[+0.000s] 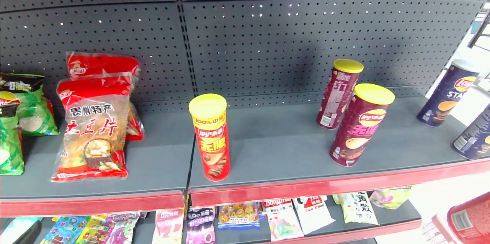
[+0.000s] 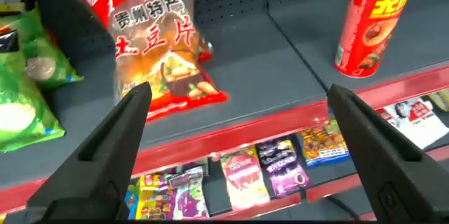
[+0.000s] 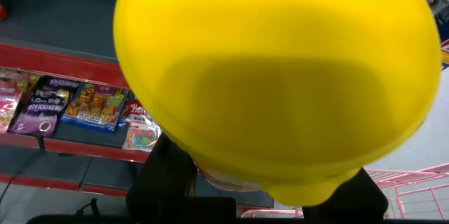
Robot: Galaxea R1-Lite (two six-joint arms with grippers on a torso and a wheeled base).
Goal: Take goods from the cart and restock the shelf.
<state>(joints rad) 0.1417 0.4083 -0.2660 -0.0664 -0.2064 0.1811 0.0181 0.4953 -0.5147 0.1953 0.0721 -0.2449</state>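
A chip can with a yellow lid (image 3: 280,76) sits end-on in the right wrist view, and my right gripper (image 3: 256,196) is shut on it, dark fingers (image 3: 165,182) on either side. The same red can (image 1: 470,219) is at the head view's lower right, below the grey shelf (image 1: 287,140). On that shelf stand a red chip can (image 1: 211,140), two maroon cans (image 1: 358,129) (image 1: 337,94) and two blue cans (image 1: 446,94) (image 1: 472,135). My left gripper (image 2: 238,97) is open and holds nothing, in front of the shelf edge near the red snack bags (image 2: 158,48).
Red snack bags (image 1: 93,129) and green bags (image 1: 15,121) fill the shelf's left part. Bare shelf lies between the red can and the maroon cans. Small packets (image 1: 237,217) line the lower shelf. A pink cart frame (image 1: 432,230) is at the lower right.
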